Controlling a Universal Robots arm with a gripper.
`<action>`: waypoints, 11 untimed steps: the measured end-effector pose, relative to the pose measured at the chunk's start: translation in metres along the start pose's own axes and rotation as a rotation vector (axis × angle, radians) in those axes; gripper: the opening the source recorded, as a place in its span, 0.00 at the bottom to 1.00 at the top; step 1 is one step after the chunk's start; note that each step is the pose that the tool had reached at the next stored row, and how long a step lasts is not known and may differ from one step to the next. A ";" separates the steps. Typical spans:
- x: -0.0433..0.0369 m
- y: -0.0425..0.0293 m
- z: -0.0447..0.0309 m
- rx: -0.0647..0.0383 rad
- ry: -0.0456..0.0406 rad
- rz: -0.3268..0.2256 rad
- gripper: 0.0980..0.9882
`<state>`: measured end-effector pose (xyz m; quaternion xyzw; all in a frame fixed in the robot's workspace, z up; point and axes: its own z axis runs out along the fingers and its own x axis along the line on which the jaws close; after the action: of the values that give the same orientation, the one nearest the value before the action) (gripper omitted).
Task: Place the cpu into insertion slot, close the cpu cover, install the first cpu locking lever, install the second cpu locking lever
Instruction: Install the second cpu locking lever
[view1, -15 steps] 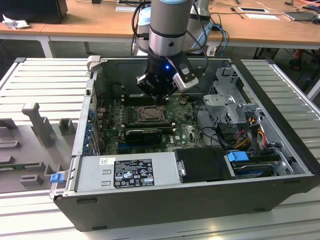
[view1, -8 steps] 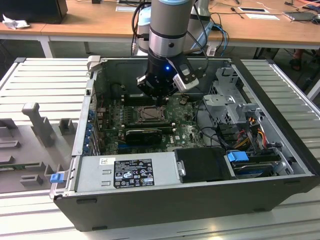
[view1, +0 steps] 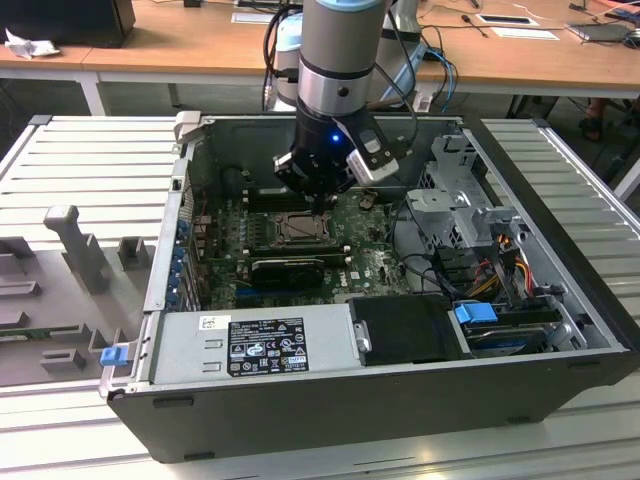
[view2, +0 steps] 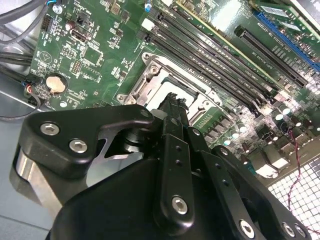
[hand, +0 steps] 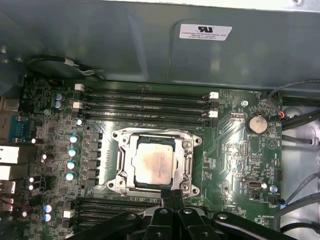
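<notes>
The cpu (hand: 155, 162) lies flat in the insertion slot (hand: 121, 184) on the green motherboard (hand: 235, 155), its pale metal face showing a brownish smear. The silver cpu cover (hand: 188, 161) lies down around it, framing the chip. My gripper (hand: 173, 194) is shut, its two black fingers pressed together with nothing seen between them. Their tips sit at the socket's edge, just touching or just above the cover frame. In the second wrist view the gripper (view2: 172, 97) points down at the cpu cover (view2: 150, 82). The exterior view has the gripper (view1: 322, 203) low inside the open case, over the insertion slot (view1: 298, 229).
Black memory slots (hand: 145, 105) run alongside the socket, and a coin battery (hand: 257, 123) sits nearby. A black card (view1: 288, 268) lies just in front of the socket. A power supply (view1: 250, 345), a drive cage (view1: 465, 195) and loose cables (view1: 500, 260) crowd the case.
</notes>
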<state>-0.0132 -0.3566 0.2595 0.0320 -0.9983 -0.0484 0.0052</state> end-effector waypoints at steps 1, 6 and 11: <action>0.0000 -0.0007 -0.0001 0.000 0.0000 0.000 0.01; 0.0002 -0.0028 -0.0003 0.000 0.0001 0.000 0.01; 0.0003 -0.0053 -0.0005 0.000 0.0000 0.000 0.01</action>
<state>-0.0132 -0.3619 0.2595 0.0320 -0.9983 -0.0485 0.0052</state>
